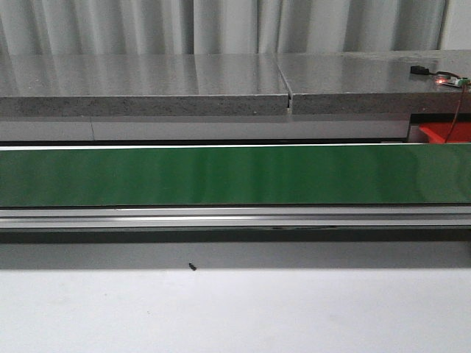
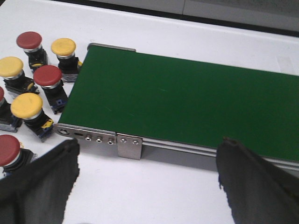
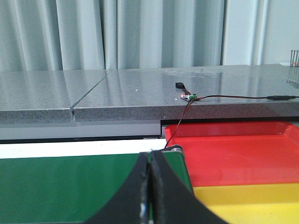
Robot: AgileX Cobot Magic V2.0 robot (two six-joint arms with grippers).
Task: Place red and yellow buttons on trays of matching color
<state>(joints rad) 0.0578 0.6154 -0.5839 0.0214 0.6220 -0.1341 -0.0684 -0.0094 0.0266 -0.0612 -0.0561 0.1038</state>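
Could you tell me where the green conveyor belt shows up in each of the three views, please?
Front view: the green conveyor belt runs as a band across the full width, mid-picture.
Left wrist view: its end fills the middle and right, with the buttons beside it.
Right wrist view: lower left, behind the closed right end effector, next to the red tray.
Shared landmark: the belt itself.

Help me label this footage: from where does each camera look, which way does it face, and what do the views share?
Front view: looks forward over the white table across the green belt to a grey counter; no arm shows.
Left wrist view: on the left arm, angled down at the belt's end and the red and yellow buttons; left gripper open.
Right wrist view: on the right arm, looking level past the belt at the red tray and yellow tray; right gripper shut.
Shared: all three show the belt.
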